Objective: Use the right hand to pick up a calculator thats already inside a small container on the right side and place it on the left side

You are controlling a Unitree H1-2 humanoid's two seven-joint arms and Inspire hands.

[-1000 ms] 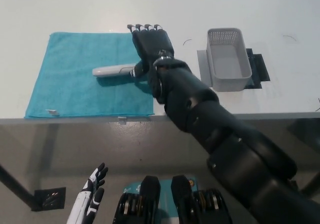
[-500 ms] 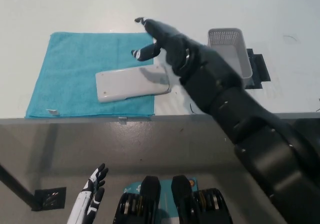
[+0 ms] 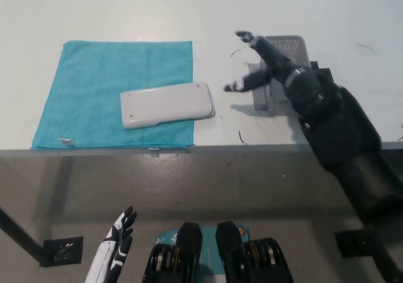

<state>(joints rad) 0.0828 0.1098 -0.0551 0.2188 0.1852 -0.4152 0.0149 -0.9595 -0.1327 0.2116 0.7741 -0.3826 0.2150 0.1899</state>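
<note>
The calculator [image 3: 167, 104] lies flat, back side up, on the right part of a teal cloth [image 3: 94, 94] spread over the left half of the white bench [image 3: 189, 12]. Its long side runs left to right with a slight tilt, and its right end sticks out just past the cloth's right edge onto the bare bench top. Nothing touches it.

The black right hand [image 3: 259, 65] hangs above the bench to the right of the calculator, clearly apart from it, with a strip of bare bench between them. It holds nothing and its fingers [image 3: 244, 37] are spread wide, one pointing up and away and another reaching toward the calculator. The arm behind it comes in from the lower right and covers much of the small grey container [image 3: 286, 43], whose perforated far wall shows above the wrist. The container sits on the right side of the bench on a dark mat [image 3: 324, 75], only partly visible. What lies inside the container cannot be seen past the arm.

The white left hand [image 3: 116, 245] rests low at the lower left, below the bench edge and well away from everything on it, its fingers apart and holding nothing.
</note>
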